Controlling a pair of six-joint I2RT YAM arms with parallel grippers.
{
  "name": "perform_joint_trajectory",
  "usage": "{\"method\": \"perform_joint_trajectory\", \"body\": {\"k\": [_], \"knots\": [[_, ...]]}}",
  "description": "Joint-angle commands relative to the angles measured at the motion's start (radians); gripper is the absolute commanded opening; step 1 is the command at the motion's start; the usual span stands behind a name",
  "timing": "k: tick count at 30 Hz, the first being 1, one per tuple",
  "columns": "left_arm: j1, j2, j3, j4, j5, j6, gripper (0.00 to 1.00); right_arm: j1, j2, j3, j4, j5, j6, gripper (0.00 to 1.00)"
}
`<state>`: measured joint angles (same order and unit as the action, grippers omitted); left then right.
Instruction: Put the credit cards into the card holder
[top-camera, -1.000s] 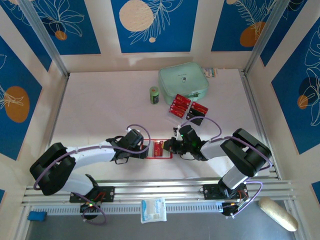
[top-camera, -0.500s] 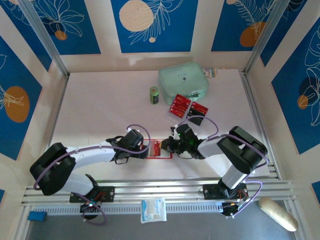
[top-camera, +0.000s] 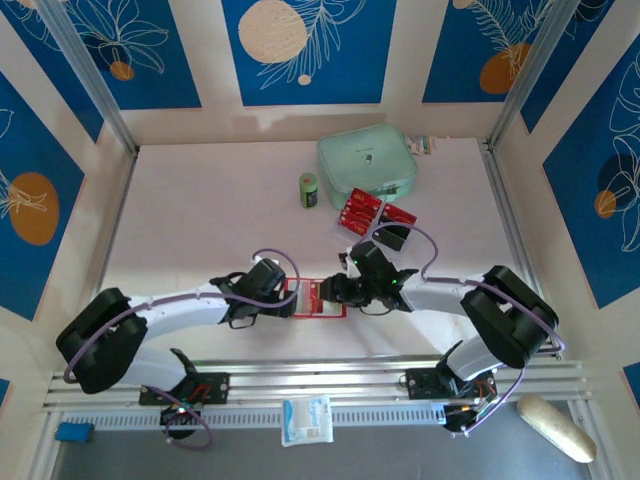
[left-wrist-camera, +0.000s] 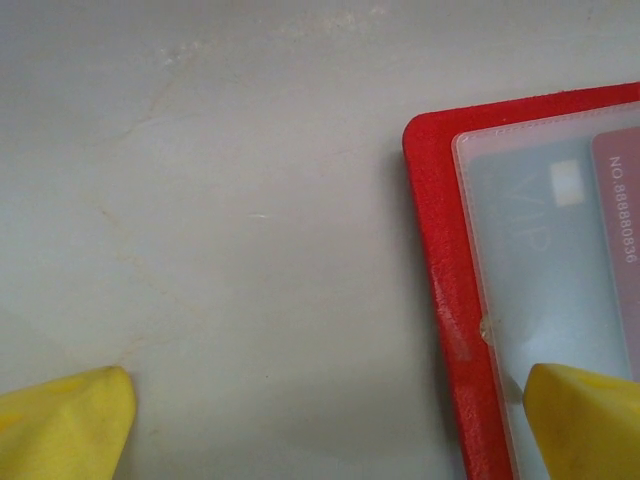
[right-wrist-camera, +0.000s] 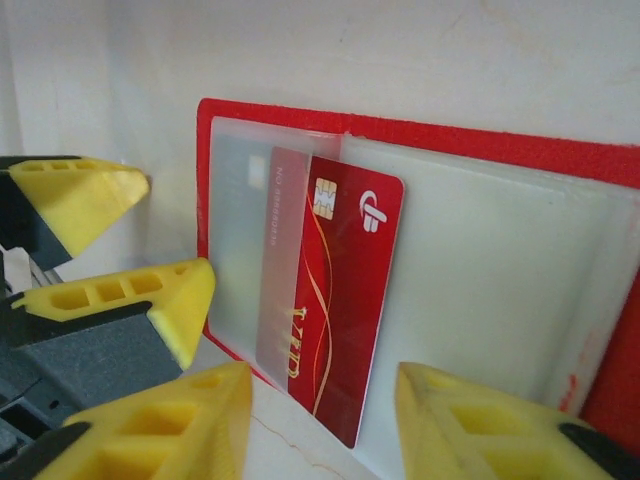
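Note:
The red card holder (top-camera: 322, 299) lies open on the table between both grippers. In the right wrist view a red credit card (right-wrist-camera: 345, 300) sits partly inside its pale pocket (right-wrist-camera: 480, 270), more than half of it sticking out. My right gripper (right-wrist-camera: 320, 425) is open just in front of that card, its fingers apart from it. My left gripper (left-wrist-camera: 325, 425) is open at the holder's left edge (left-wrist-camera: 440, 260), with its right fingertip (left-wrist-camera: 585, 420) over the pocket and the other on bare table. More red credit cards (top-camera: 360, 211) and a black one (top-camera: 390, 238) lie further back.
A mint-green zip pouch (top-camera: 366, 165) and a small green can (top-camera: 309, 189) stand at the back. A metal rail (top-camera: 330, 375) runs along the near edge, with a white packet (top-camera: 306, 420) beyond it. The left gripper's yellow fingers (right-wrist-camera: 150, 300) sit close beside the right one.
My right gripper has opened and let go of the red card, which stays in the holder's pocket. The right arm has shifted slightly left and forward. The left arm has barely moved.

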<state>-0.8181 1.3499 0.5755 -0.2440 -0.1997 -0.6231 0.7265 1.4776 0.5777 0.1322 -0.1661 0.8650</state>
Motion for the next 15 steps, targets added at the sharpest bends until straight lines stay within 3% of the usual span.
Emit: {"method": "perform_joint_trajectory", "body": {"k": [1,8,15], "knots": [[0.012,-0.035,-0.012,-0.035,-0.003,-0.013,1.0,0.0,-0.015,0.058,-0.146,0.018,-0.072,0.36],[0.011,-0.015,-0.02,-0.031,-0.01,-0.013,1.0,0.015,0.05,0.127,-0.173,0.026,-0.093,0.21],[0.013,0.011,-0.047,-0.002,-0.012,-0.023,1.0,0.033,0.141,0.179,-0.173,0.021,-0.107,0.16]]}}
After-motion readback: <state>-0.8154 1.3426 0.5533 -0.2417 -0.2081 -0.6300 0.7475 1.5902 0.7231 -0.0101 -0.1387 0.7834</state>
